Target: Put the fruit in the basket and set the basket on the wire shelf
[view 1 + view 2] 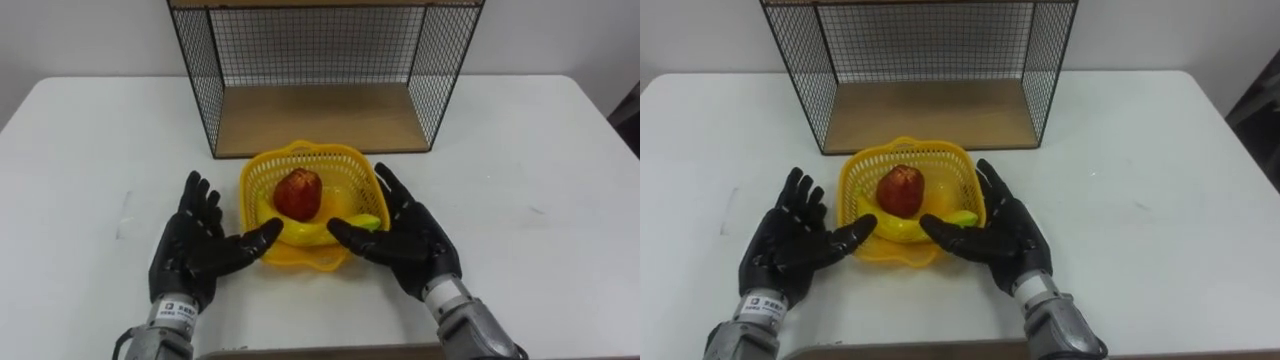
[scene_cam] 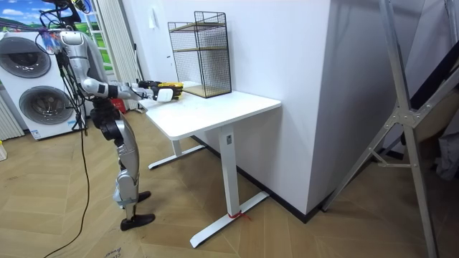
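Note:
A yellow plastic basket [image 1: 340,165] [image 1: 940,155] stands on the white table just in front of the wire shelf [image 1: 320,115] [image 1: 925,110]. Inside it lie a red apple [image 1: 298,193] [image 1: 900,189] and a yellow banana [image 1: 320,229] [image 1: 930,225]. My left hand [image 1: 195,245] [image 1: 790,245] is open at the basket's left side, thumb reaching its near rim. My right hand [image 1: 410,235] [image 1: 1005,232] is open at the right side, fingers along the rim, thumb over the near edge by the banana. In the room view I stand at the table's long side with both arms stretched to the basket [image 2: 171,87].
The wire shelf has a wooden floor and an open front facing me, with mesh sides and back. The white table [image 1: 530,150] [image 1: 1140,140] stretches wide on both sides. In the room view washing machines [image 2: 36,79] stand behind me.

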Tool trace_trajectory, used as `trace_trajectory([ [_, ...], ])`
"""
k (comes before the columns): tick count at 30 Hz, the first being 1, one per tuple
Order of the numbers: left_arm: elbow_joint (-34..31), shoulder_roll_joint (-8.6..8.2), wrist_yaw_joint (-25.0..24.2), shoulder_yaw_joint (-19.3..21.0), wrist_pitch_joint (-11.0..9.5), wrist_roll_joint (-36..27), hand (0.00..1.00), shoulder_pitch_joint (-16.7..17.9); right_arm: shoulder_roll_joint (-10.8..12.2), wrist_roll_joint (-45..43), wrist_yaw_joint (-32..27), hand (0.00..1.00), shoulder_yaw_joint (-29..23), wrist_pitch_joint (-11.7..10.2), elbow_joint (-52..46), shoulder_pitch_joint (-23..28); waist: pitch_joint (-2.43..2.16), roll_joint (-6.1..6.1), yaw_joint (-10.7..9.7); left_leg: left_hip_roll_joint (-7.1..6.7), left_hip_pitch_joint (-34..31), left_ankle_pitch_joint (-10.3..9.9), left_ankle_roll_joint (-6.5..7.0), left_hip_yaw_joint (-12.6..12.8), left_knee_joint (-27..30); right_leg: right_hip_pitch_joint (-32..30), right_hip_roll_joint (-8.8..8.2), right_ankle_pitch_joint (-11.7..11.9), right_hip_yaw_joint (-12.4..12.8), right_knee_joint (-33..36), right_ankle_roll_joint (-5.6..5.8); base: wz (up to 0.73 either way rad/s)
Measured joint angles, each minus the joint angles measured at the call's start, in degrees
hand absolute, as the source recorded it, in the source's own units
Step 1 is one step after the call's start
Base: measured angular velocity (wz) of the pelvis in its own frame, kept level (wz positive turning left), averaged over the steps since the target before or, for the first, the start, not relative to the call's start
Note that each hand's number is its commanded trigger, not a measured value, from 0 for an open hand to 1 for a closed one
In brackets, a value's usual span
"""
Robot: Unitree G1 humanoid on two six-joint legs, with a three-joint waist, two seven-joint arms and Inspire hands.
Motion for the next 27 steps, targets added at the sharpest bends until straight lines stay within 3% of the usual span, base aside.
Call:
trace_trajectory([
  [9,-0.1,0.01,-3.8,-4.4,3.1,-0.1,0.0,-2.6,-0.1,0.1,-0.7,0.0,0.8,-0.2,0.0,-0.5,0.0,0.01,-0.9,0.01,-0.1,0.0,0.0,-0.1,0.2,-0.3,-0.01,0.0,-0.2,0.0,0.0,0.0],
  [14,-0.1,0.04,-4.4,-4.5,3.1,-0.3,0.0,-3.1,-0.1,0.7,-0.7,0.0,0.9,-1.0,0.7,-0.5,0.04,-0.05,-2.1,0.04,0.0,0.0,-0.01,0.2,0.2,-0.3,0.01,0.0,0.0,0.0,0.0,0.0],
  [27,-0.1,0.03,-4.5,-4.5,3.1,-0.1,0.0,-3.3,0.3,0.7,-2.0,0.0,0.9,-1.1,0.6,-0.9,0.09,-0.22,-2.2,0.03,-0.5,0.0,-0.01,0.4,0.2,-0.9,-0.01,0.0,0.0,0.0,0.0,0.0],
])
